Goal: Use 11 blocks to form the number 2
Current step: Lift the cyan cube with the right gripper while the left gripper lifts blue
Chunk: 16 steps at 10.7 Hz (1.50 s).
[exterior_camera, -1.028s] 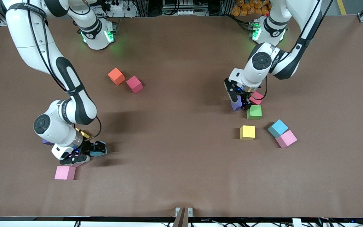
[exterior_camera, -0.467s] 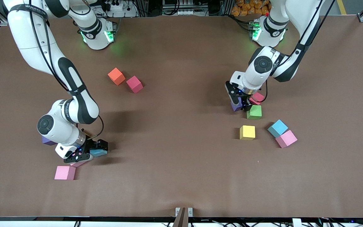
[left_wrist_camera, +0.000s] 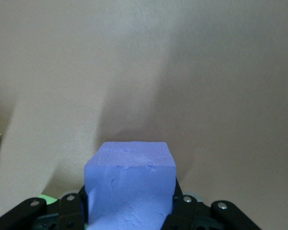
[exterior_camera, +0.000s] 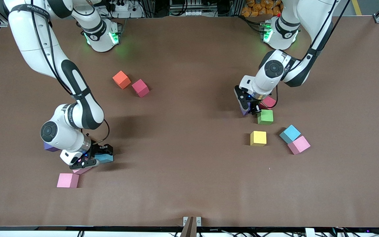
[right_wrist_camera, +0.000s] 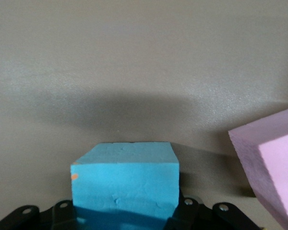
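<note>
Across the brown table (exterior_camera: 189, 184) in the front view, no part of the number 2 is laid out yet: the blocks lie scattered in loose groups, so nearly all the work is left. Taking the green block (exterior_camera: 265, 117) as landmark, the left gripper (exterior_camera: 249, 108) is down just beside it, toward the right arm's end, closed on a purple block (exterior_camera: 244, 111) that is mostly hidden under the fingers. A crimson block (exterior_camera: 269, 102) sits just farther from the camera than the green one; a yellow block (exterior_camera: 258, 138), a light blue block (exterior_camera: 290, 133) and a pink block (exterior_camera: 298, 144) lie nearer. Well toward the right arm's end, the right gripper (exterior_camera: 98, 157) clamps another light blue block (exterior_camera: 104, 158), with a pink one (exterior_camera: 67, 180) nearby. An orange block (exterior_camera: 121, 79) and a second crimson one (exterior_camera: 140, 88) lie apart.

Seen from the left wrist, the purple block (left_wrist_camera: 129, 184) is pinched between the fingers, probably resting on the table.

Seen from the right wrist, the light blue block (right_wrist_camera: 126, 179) is gripped likewise, a pink block (right_wrist_camera: 271, 163) just beside it.
</note>
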### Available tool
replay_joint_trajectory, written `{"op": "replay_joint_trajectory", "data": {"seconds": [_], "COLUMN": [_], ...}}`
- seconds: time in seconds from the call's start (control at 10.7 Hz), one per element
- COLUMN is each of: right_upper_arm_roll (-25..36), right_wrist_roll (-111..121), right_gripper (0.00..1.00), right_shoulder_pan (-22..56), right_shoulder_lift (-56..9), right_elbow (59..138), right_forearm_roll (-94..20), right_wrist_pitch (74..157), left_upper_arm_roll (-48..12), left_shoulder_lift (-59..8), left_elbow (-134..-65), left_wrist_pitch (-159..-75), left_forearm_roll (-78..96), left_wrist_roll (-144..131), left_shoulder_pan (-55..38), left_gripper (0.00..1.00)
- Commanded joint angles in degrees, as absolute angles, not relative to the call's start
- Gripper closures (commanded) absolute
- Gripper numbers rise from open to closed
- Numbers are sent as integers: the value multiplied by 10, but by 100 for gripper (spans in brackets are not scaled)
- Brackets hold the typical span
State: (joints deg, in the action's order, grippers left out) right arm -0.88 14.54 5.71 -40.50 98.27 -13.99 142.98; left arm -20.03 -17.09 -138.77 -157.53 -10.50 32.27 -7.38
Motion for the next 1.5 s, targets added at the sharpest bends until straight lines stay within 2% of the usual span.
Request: {"op": "replay_joint_trajectory", "data": {"seconds": [0.0, 0.28, 0.56, 0.93, 1.4], "right_upper_arm_roll": [-10, -11, -14, -42, -46], "right_wrist_roll": [154, 149, 157, 159, 206], "right_gripper": [73, 74, 73, 71, 71], "right_shoulder_pan": [62, 67, 77, 80, 110], "right_shoulder_lift": [-396, -384, -353, -318, -276], "right_elbow": [966, 923, 925, 929, 957], "right_forearm_roll": [-138, -141, -141, -141, -141], "right_wrist_pitch": [1394, 1298, 1243, 1188, 1163], "left_upper_arm_roll": [-221, -256, -314, -374, -376], "left_shoulder_lift": [-154, -146, -128, -132, -193], "left_elbow": [-1380, -1356, -1325, -1325, -1276], "left_wrist_pitch": [-1572, -1538, -1417, -1405, -1404], "left_forearm_roll": [-120, -120, -120, -111, -108], "left_wrist_roll": [155, 3, -220, -490, -675], "left_shoulder_pan": [-112, -147, -161, -180, -256], "left_gripper": [100, 100, 100, 100, 100]}}
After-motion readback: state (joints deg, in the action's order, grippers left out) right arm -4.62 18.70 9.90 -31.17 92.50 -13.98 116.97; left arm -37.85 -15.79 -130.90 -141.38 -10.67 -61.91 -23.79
